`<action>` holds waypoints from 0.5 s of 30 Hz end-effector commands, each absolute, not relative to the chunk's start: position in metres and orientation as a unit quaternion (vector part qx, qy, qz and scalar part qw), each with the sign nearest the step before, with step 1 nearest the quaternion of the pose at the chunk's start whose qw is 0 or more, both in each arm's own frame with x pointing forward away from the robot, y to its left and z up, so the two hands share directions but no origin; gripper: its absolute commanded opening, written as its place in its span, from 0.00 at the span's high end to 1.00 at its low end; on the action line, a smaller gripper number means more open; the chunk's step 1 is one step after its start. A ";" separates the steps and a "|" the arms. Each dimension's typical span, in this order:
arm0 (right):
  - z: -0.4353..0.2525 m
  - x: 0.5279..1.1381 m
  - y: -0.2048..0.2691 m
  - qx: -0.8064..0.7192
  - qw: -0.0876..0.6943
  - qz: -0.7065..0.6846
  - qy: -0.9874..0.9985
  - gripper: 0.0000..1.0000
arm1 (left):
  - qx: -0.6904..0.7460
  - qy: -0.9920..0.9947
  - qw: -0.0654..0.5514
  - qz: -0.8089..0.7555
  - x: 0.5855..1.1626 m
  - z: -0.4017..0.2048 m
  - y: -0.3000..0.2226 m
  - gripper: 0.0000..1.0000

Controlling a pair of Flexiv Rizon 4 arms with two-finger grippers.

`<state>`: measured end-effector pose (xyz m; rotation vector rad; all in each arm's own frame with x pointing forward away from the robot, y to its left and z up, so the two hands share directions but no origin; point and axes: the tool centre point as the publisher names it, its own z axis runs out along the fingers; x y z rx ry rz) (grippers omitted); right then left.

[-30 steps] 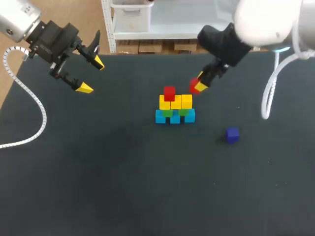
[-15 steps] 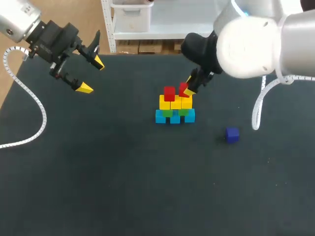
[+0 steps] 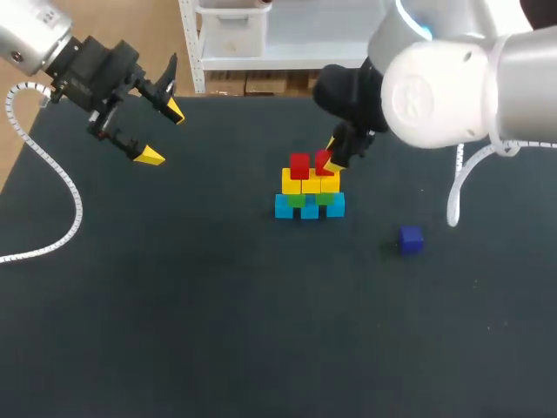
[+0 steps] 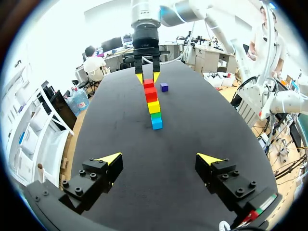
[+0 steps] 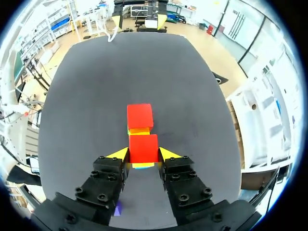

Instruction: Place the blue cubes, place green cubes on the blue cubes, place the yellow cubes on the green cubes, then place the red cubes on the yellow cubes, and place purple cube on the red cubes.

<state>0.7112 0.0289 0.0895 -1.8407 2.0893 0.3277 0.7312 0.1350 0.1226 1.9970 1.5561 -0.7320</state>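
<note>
1. The dark table (image 3: 218,331) fills nearly the whole head view. Its far edge runs along the top of the frame and its left edge cuts diagonally across the upper left corner. The widest bare stretch is the lower half of the frame, with more on the left.
2. The right arm (image 3: 444,78) comes in from the upper right, and its bulky white body hangs over the table's far edge.
3. The left arm (image 3: 35,39) sits in the upper left corner, close to the table's left edge and well apart from the cubes.
4. The left gripper (image 3: 162,134) holds nothing, its yellow tips spread wide above bare table.
5. The right gripper (image 3: 328,157) is just above the frame's centre, its fingers clamped on a held red cube (image 3: 323,160) from two sides.
6. The stack stands just above the centre:
   - The blue cubes (image 3: 285,207) form the bottom row.
   - The green cubes (image 3: 297,200) sit on the blue row.
   - The yellow cubes (image 3: 291,182) sit on the green ones.
7. A placed red cube (image 3: 299,165) rests on the yellow row towards its left end. The held one is beside it over the right part. Whether it touches the yellow cannot be told.
8. The purple cube (image 3: 411,239) lies alone on the table, lower right of the stack and well apart from it, with bare table all around.
</note>
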 end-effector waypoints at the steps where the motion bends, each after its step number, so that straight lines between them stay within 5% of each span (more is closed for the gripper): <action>1: 0.087 0.709 0.032 -0.652 0.174 0.113 0.729 1.00 | 0.734 0.571 0.251 -0.269 0.732 0.122 0.135 0.00; 15: 0.084 0.711 0.032 -0.658 0.183 0.115 0.722 1.00 | 0.734 0.571 0.251 -0.269 0.732 0.122 0.135 0.00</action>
